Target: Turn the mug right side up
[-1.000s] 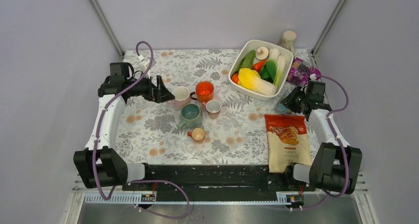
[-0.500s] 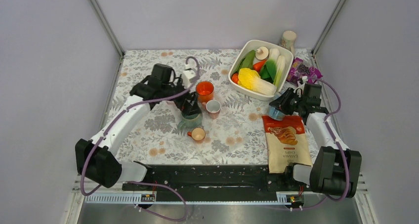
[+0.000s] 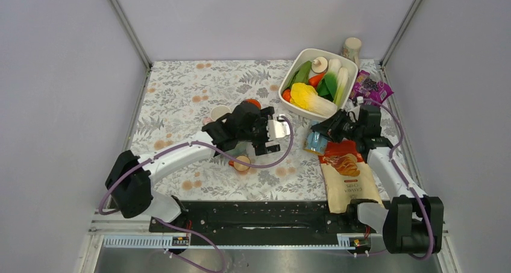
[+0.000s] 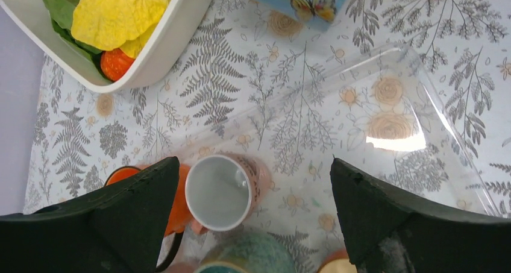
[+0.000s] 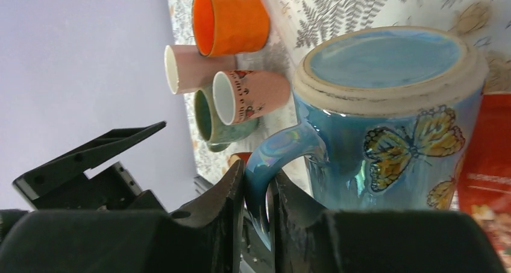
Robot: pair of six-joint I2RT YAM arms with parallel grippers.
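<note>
The floral tablecloth (image 3: 181,98) covered the whole table. At its far right sat the white dish (image 3: 301,111) filled with vegetables, and nearer lay the cassava chips bag (image 3: 349,176). The left gripper (image 4: 254,164) hung above the cluster of cups with its jaws spread as wide as they go and nothing in them. Between the dish and the bag, the right gripper (image 5: 256,185) had its fingers pinched tight on the handle of the blue butterfly mug (image 5: 391,122). The mug's unglazed base faced the wrist camera; whether it touched the cloth was unclear. Under the left gripper stood the patterned pink cup (image 4: 220,191), mouth up, beside the orange cup (image 5: 232,20).
</note>
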